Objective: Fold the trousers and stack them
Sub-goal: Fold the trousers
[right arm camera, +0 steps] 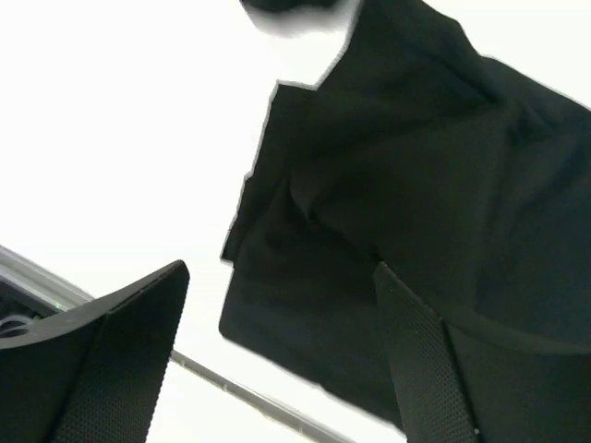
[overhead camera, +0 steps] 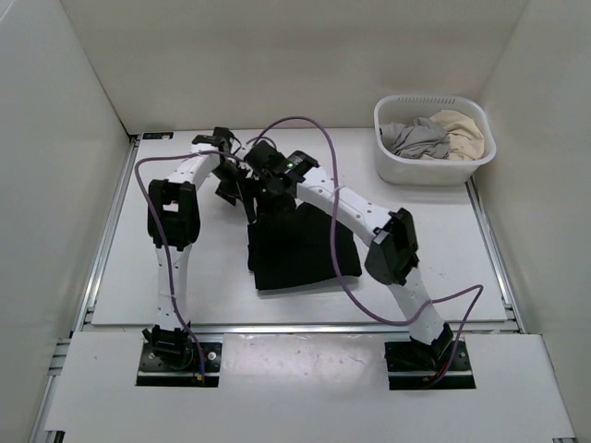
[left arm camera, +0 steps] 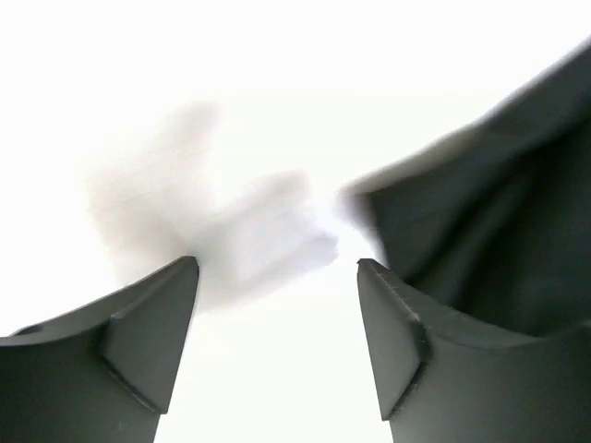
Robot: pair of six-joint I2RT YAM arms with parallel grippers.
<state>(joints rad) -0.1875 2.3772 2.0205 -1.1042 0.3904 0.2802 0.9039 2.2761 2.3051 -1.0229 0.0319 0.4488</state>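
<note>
The black trousers [overhead camera: 297, 247] lie folded into a compact rectangle in the middle of the white table. Both arms reach over the fold's far left corner. My left gripper [overhead camera: 227, 190] hangs just left of that corner. In the left wrist view it [left arm camera: 277, 268] stands open over bare table, nothing between its fingers, and the trousers [left arm camera: 489, 231] lie off to the right. My right gripper [overhead camera: 261, 199] sits above the far edge. In the right wrist view it [right arm camera: 282, 269] is open too, and the folded trousers [right arm camera: 416, 185] lie creased beneath it.
A white laundry basket [overhead camera: 434, 168] stands at the back right, holding a grey garment [overhead camera: 416, 138] and a beige garment [overhead camera: 464, 129]. White walls enclose the table on three sides. Purple cables [overhead camera: 334, 242] loop over the arms and across the trousers.
</note>
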